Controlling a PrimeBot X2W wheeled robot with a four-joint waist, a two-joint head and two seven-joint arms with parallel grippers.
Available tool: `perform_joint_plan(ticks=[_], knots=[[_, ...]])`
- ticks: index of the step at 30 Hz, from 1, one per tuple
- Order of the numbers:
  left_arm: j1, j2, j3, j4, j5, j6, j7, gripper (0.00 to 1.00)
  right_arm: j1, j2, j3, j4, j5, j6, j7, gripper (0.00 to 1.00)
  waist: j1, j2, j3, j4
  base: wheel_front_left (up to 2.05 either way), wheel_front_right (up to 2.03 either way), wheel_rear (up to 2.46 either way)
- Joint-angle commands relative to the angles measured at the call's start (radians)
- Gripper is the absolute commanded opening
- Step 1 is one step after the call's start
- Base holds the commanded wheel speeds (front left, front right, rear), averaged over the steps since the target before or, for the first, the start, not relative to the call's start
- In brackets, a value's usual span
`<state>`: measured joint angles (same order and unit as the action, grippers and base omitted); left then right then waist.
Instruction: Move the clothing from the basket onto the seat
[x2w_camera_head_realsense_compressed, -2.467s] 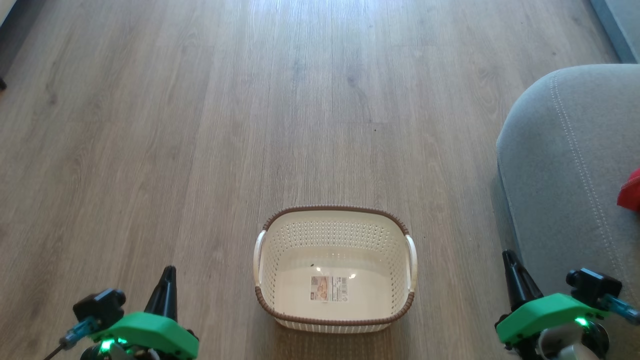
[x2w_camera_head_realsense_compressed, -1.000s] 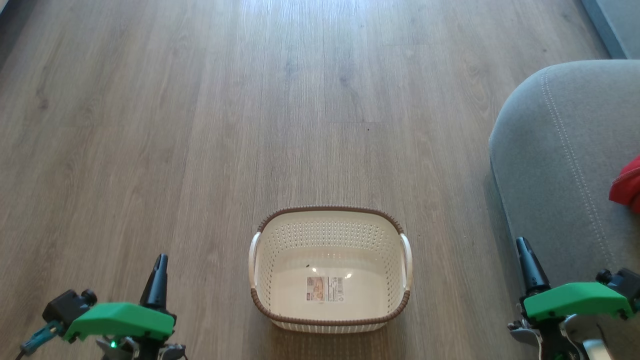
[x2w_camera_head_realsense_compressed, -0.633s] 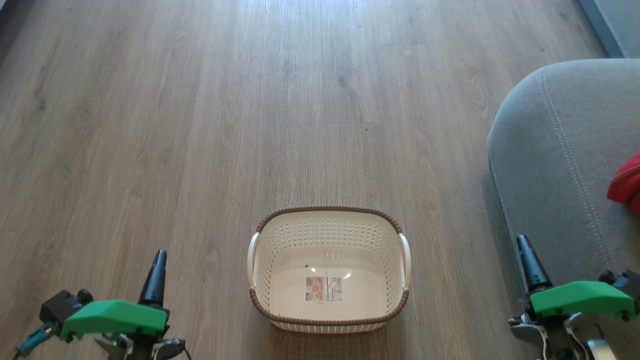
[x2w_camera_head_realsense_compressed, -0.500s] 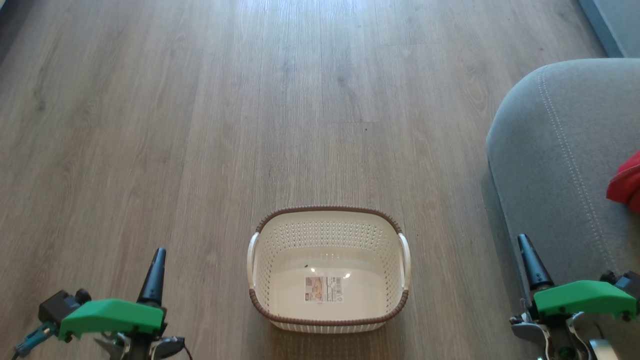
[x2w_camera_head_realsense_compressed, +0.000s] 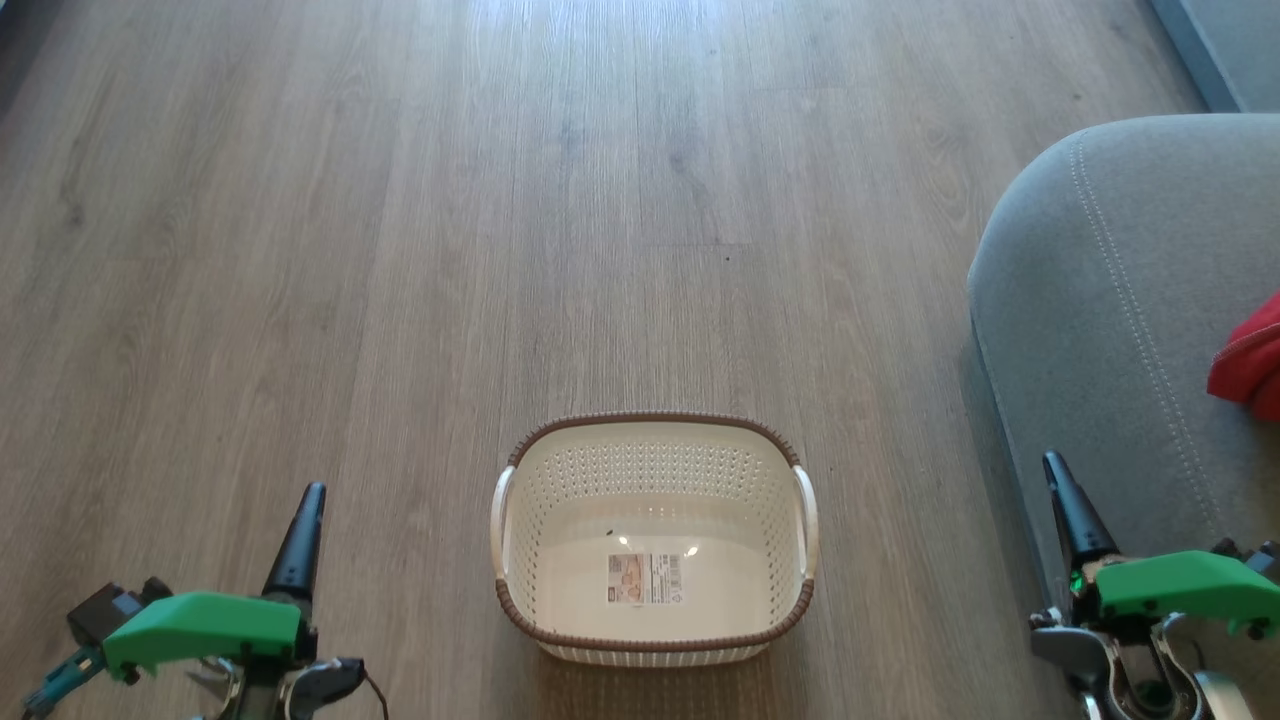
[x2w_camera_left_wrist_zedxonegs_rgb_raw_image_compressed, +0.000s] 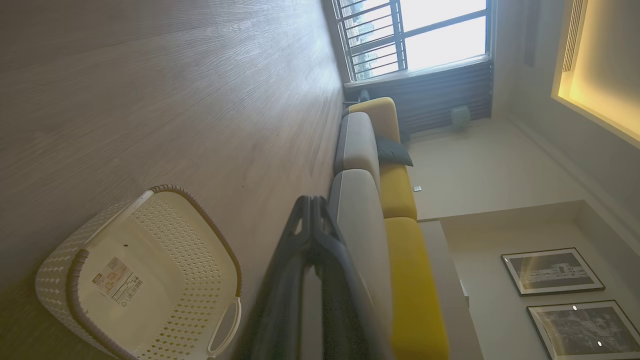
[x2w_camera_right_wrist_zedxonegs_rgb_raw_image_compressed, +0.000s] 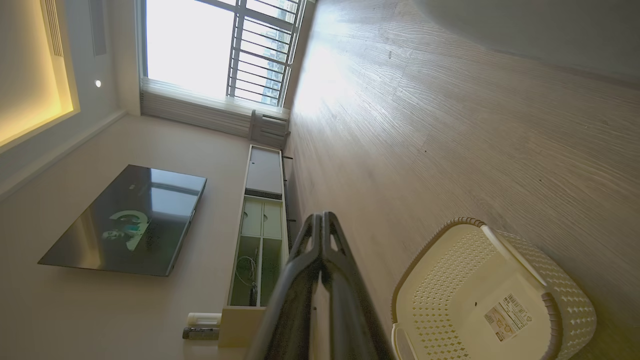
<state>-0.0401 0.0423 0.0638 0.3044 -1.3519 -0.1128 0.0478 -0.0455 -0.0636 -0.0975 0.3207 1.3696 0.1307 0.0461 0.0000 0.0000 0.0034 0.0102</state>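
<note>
Head view: our basket (x2w_camera_head_realsense_compressed: 655, 416) sits empty, and the clothing (x2w_camera_head_realsense_compressed: 1250, 360) lies on the seat (x2w_camera_head_realsense_compressed: 1100, 300), back from its rounded corner. Our 2 claws, left gripper (x2w_camera_head_realsense_compressed: 308, 500) and right gripper (x2w_camera_head_realsense_compressed: 1058, 475), are pressed together and empty; we should park them clear.

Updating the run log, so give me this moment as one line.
basket: empty, on floor | clothing: red, on seat | left claw: shut, holding nothing | right claw: shut, holding nothing

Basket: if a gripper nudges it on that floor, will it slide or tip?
Probably slides: the basket looks empty and light, thin perforated plastic on a smooth wood floor. Tipping seems unlikely, since it is wide and low. Its walls may flex if pinched.
</note>
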Motion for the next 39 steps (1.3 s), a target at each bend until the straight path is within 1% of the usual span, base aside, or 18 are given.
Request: perform_joint_plan(ticks=[1, 22, 39], knots=[[-0.056, 0.007, 0.031, -0.040, -0.028, -0.011, 0.008, 0.00, -0.054, 0.001, 0.009, -0.045, 0.026, 0.000, 0.010, 0.00, 0.0000, 0.0000, 0.000, 0.000, 0.00, 0.00, 0.00], [-0.068, 0.008, 0.050, -0.059, -0.256, -0.018, 0.066, 0.00, -0.062, 0.013, -0.017, -0.076, 0.239, 0.000, 0.067, 0.00, 0.0000, 0.0000, 0.000, -0.010, 0.00, 0.00, 0.00], [-0.068, 0.008, 0.050, -0.059, -0.257, -0.018, 0.066, 0.00, -0.062, 0.013, -0.017, -0.076, 0.239, 0.000, 0.067, 0.00, 0.0000, 0.0000, 0.000, -0.010, 0.00, 0.00, 0.00]])
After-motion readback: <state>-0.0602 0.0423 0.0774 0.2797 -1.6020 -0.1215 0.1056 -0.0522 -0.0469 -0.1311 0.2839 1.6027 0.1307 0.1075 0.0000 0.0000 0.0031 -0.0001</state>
